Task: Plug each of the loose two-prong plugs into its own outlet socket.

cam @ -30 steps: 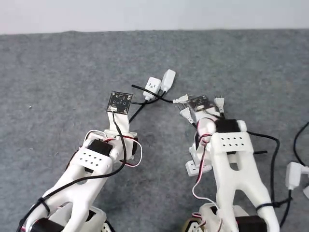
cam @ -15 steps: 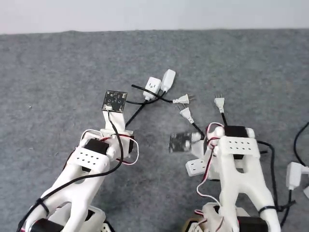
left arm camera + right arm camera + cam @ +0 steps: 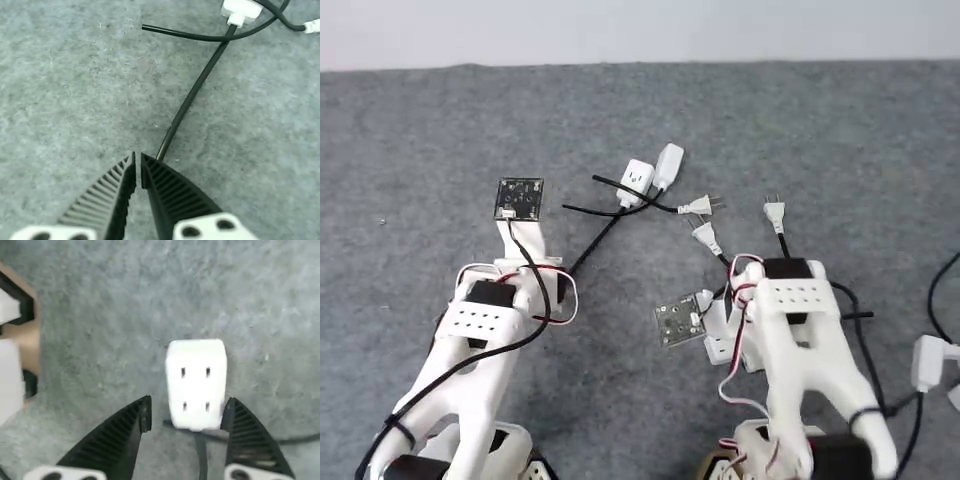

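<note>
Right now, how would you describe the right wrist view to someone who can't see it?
A white outlet block with two pairs of slots lies on grey carpet between the open black fingers of the right gripper, a black cord leaving its near end.

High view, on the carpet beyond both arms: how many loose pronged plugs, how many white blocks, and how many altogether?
Loose two-prong plugs: 3
White blocks: 2
Total: 5
</note>
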Available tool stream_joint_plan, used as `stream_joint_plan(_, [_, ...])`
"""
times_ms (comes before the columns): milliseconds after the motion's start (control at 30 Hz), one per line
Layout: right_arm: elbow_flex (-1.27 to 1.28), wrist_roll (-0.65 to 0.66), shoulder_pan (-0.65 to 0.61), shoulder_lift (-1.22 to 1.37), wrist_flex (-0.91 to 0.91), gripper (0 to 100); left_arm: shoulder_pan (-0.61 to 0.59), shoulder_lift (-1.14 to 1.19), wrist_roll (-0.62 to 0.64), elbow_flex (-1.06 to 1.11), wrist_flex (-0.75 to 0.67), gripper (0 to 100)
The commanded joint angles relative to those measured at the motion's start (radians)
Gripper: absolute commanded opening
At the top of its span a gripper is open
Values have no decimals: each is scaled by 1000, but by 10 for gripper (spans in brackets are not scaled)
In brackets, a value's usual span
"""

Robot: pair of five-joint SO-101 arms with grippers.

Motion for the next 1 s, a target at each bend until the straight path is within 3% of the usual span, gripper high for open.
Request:
stream_joint_plan(0, [-57,11,-5,130,-77,234,-8,0,-12,-53,-23,16])
stream_joint_plan(133, [-127,-97,-10,226,-71,202,-3,0,-12,-53,-23,16])
stream_joint_plan(267, [-147,-226,-38,228,-88,2,-3,0,-12,-53,-23,16])
stream_joint_plan(367, [-149,-423,-90,193,-110,13,-2,0,-6,-53,-20,16])
stream_joint_plan(467, [-169,-760,-196,119,-116,9,-2,0,12,-54,-20,16])
stream_joint_plan(600, [-249,-1358,-337,22,-116,8,-9,0,129,-62,-6,16])
stream_joint_plan(733, [-322,-1896,-386,-7,-127,8,-9,-2,178,-65,54,16])
stream_joint_plan(833, [-330,-2108,-427,13,-214,11,-11,-2,189,-65,104,16])
stream_joint_plan(967, [-319,-2179,-446,136,-355,9,-11,-2,189,-64,135,16])
